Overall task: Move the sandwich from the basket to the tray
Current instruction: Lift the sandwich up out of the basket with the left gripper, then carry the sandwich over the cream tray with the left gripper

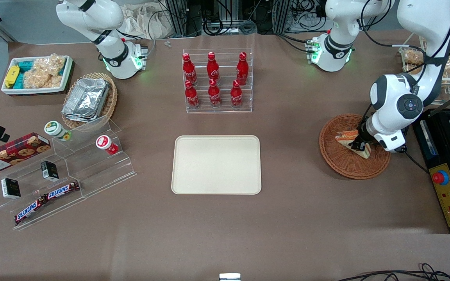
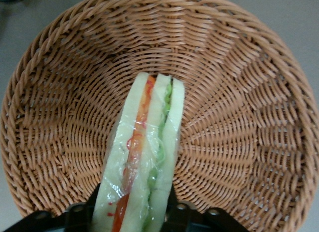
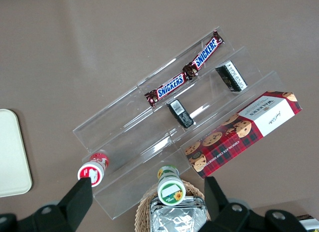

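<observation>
My gripper [image 1: 359,147] is down inside the round reddish-brown wicker basket [image 1: 340,164], fingers closed on the clear-wrapped triangular white-bread sandwich [image 2: 144,157], which sits in the basket, its only content. Flat cream rectangular plastic tray [image 1: 216,164] lies well apart from the basket, holding nothing.

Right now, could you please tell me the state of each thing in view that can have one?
Claw: down in the basket, shut on the sandwich.
Sandwich: wrapped, on edge in the basket, gripped at one end.
Basket: on the table, holding only the sandwich.
Tray: flat on the table, nothing on it.
Cola bottles: six, upright in their rack, capped.
Foil containers: stacked in the pale basket.
</observation>
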You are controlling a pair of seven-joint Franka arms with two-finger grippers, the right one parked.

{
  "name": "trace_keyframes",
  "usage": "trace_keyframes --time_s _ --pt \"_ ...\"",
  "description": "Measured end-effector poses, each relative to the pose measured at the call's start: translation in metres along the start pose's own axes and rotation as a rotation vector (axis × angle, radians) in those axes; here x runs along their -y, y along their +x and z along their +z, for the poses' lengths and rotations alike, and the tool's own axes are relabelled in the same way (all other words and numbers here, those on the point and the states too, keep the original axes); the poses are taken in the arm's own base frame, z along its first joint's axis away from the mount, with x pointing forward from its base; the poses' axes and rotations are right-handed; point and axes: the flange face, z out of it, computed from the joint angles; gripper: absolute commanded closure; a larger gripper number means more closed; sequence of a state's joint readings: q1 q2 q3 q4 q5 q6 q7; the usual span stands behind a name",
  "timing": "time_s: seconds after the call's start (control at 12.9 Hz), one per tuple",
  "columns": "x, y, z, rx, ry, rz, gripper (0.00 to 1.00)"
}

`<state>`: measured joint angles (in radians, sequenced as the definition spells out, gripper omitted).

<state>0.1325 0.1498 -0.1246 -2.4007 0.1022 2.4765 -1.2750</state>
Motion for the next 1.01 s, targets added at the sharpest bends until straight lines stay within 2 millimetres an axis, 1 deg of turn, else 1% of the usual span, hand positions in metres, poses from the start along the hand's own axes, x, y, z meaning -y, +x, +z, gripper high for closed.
trace_keyframes --time_s 0.16,0.31,0.39,0.47,0.54,0.62,0.85,0.93,1.01 --pt "-0.004 0.001 -0.005 -0.005 -0.012 0.005 1.00" --pt "-0.011 0.003 -0.014 -0.012 -0.019 0.022 1.00" --pt "-0.016 0.005 -0.023 -0.011 -0.003 0.036 1.00" --pt "-0.023 0.009 -0.038 -0.006 0.026 0.051 1.00" --pt "-0.030 0.014 -0.059 0.001 0.062 0.070 1.00" --pt "-0.038 0.020 -0.085 0.009 0.097 0.099 1.00" --pt "-0.053 0.031 -0.178 0.028 0.153 0.220 1.00" --pt "-0.057 0.030 -0.209 0.033 0.152 0.271 1.00" --pt "-0.063 0.021 -0.239 0.037 0.140 0.336 1.00"
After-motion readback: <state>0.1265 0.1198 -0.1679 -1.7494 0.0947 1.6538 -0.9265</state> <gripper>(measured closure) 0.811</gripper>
